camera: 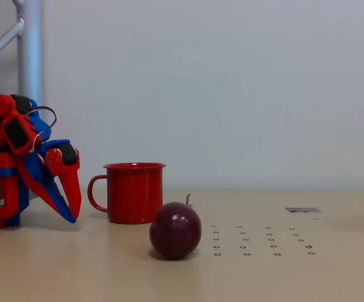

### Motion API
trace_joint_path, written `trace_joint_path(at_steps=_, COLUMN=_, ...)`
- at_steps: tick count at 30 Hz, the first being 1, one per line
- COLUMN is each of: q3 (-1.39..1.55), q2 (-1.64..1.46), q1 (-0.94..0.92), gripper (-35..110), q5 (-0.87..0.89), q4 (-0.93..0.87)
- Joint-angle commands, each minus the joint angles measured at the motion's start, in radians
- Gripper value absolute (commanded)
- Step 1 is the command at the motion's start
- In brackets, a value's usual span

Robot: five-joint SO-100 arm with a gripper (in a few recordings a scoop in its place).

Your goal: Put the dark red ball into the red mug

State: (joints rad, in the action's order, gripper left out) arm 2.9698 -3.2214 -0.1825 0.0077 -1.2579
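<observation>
In the fixed view we start at the gripper (73, 214), whose red finger and blue finger (51, 192) taper down to a shared point just above the table (333, 277) near its left edge; the tips meet, so we read the fingers as together and holding nothing. We judge this folded, nose-down posture to be a resting pose: the arm (9, 163) is tucked back on its base at the far left, out of the way of the working area. Just to the right of the fingertips stands the red mug (135, 192), upright, mouth open to the top, its loop handle turned toward the gripper; that leaves the rim free for a drop from above. The dark red ball (176, 230) rests on the table nearer the front edge than the mug and a little to its right, overlapping the mug's lower right corner in this view, so we cannot tell whether the two touch. A small stem-like nub pokes up behind the ball. Right of the ball lies a grid of small ring marks (261, 240), and a flat grey tag (303, 209) sits toward the back right. We judge the task not yet begun: the fingers must part, reach past the mug and take the ball.
</observation>
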Motion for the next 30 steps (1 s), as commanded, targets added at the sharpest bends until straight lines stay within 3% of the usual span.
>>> trace_joint_path(at_steps=1, q3=0.017, q2=-0.074, q1=0.012, gripper=-2, q5=-0.011, q4=-0.003)
trace_joint_path(at_steps=30, q3=0.017, q2=-0.074, q1=0.014, gripper=-2, q5=-0.014, q4=-0.002)
